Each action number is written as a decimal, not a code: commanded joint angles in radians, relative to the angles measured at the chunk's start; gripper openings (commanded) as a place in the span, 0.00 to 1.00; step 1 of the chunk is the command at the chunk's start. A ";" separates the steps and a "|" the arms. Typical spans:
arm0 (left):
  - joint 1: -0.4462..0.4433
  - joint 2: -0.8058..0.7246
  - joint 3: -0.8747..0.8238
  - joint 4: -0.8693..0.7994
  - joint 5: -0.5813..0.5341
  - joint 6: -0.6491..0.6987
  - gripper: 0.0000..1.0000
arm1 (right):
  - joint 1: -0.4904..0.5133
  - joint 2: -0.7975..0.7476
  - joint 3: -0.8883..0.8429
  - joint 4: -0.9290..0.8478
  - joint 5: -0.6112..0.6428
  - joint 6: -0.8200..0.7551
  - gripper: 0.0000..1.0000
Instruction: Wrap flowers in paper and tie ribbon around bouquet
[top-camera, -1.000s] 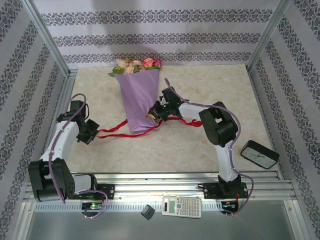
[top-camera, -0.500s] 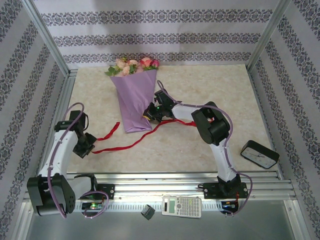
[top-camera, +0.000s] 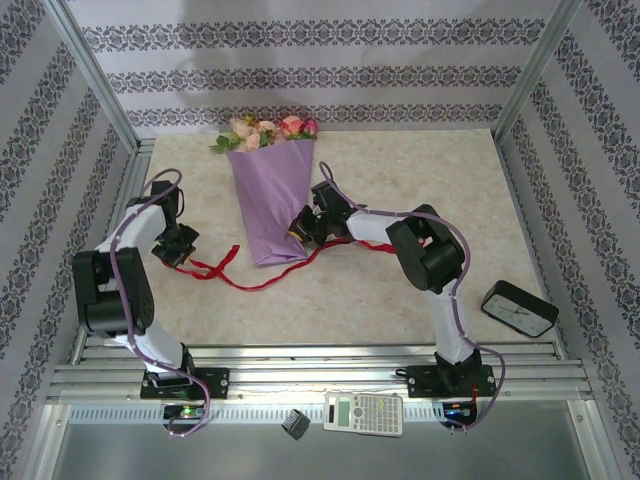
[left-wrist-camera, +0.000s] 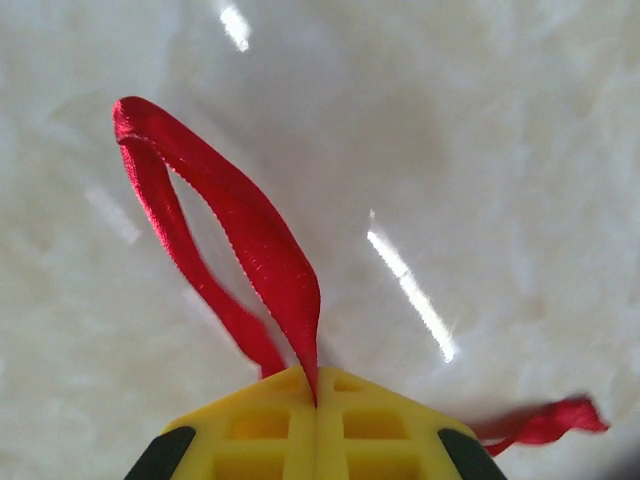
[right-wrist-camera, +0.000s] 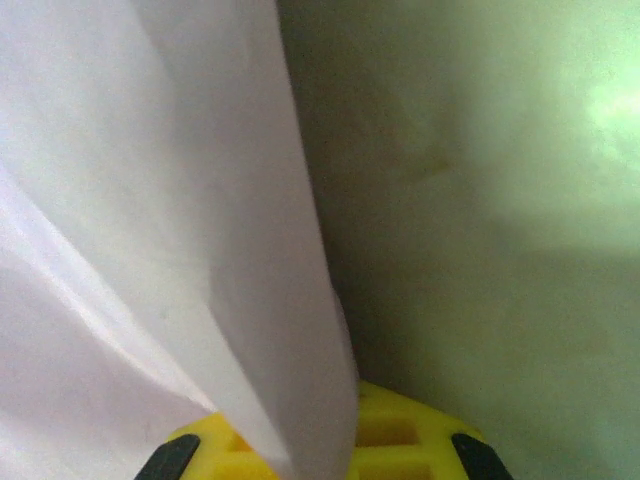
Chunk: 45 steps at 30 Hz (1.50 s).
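Note:
The bouquet lies on the table as a lilac paper cone, narrow end toward me. The flowers, pink and cream, stick out of its far wide end. A red ribbon runs from the left, past the cone's narrow end, to the right side. My left gripper is shut on the ribbon's left end. In the left wrist view the ribbon loops out from between the closed yellow fingers. At the cone's lower right edge my right gripper is shut, and the paper passes between its fingers.
A black clock lies at the table's right front. On the metal ledge near the arm bases are a calculator and a small black clip. Patterned walls and metal posts close in the table on three sides.
My left arm has folded back, keeping its gripper and the ribbon end near the same place. The bouquet and my right gripper shifted slightly left early on, then held.

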 joint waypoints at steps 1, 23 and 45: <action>0.018 0.076 0.080 0.027 -0.013 0.031 0.00 | -0.011 -0.102 -0.030 -0.008 -0.005 0.031 0.00; 0.033 0.124 0.192 0.069 0.109 -0.032 0.00 | -0.003 -0.410 -0.423 -0.249 -0.043 -0.089 0.39; 0.038 0.021 0.175 0.049 0.151 -0.043 0.00 | -0.439 -0.441 -0.238 -0.632 0.379 -0.183 0.43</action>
